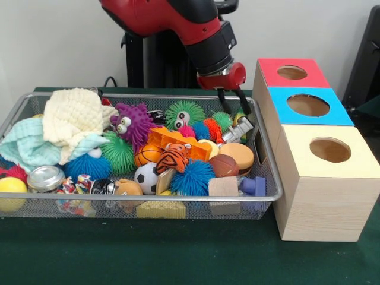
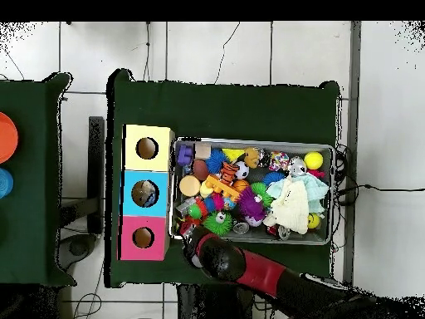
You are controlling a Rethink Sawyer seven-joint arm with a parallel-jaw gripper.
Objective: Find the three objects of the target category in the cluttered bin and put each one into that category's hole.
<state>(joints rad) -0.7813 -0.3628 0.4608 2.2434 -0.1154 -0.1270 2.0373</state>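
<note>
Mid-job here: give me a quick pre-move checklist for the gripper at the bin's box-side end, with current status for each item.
1. Gripper inside the wire bin, at the end nearest the boxes: ok.
2. Fingers spread, nothing clearly clamped between them: ok, though a silver object lies right at the tips.
3. Contact with that silver object: cannot tell.
4. Holes reachable: red box, blue box and yellow box tops all unobstructed: ok.
5. Something already sits inside the blue hole in the overhead view: ok, what it is cannot tell.
6. Which toys belong to the target category: cannot tell.
</note>
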